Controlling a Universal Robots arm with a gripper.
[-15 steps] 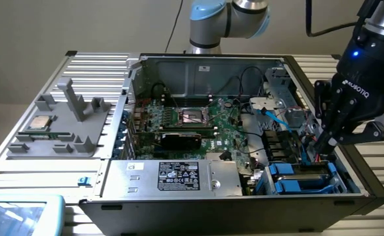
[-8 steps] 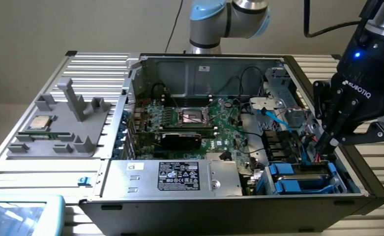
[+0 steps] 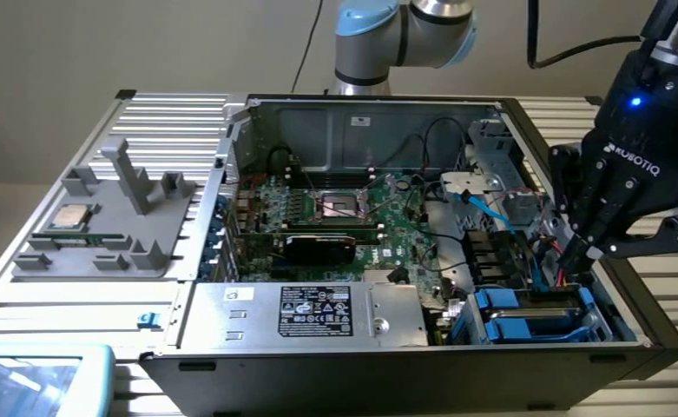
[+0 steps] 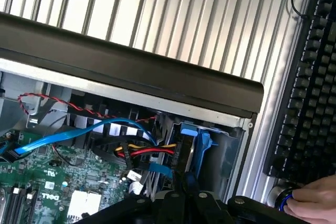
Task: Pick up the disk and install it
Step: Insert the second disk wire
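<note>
Claw: the black claw [image 3: 578, 254] hangs at the exterior view's right, its fingers pressed together with nothing between them, tips low inside the open computer case [image 3: 362, 113] beside the drive bay.
Disk: the disk [image 3: 536, 313] sits in the bay at the case's near corner on the exterior view's right, its blue carrier framing it on both sides; the wrist view sees its blue carrier edge [image 4: 197, 148] standing upright against the case wall.
Contact: whether the fingertips touch the carrier cannot be told; they are just beside its far end.
Cables: a blue data cable [image 4: 79, 132] loops across the board, and a red, yellow and black power lead [image 4: 144, 153] runs toward the bay.
Case interior: the green motherboard [image 3: 351, 217] lies flat in the middle, with a silver box bearing a black label [image 3: 315, 313] along the near edge.
Desk: a ribbed metal desk [image 3: 165, 117] carries the case and, at the exterior view's left, a grey fixture [image 3: 119, 226] with a small square chip [image 3: 72, 215] resting on it.
Bystander: a hand [image 4: 315, 203] rests at a button beside a black keyboard [image 4: 307, 87].
</note>
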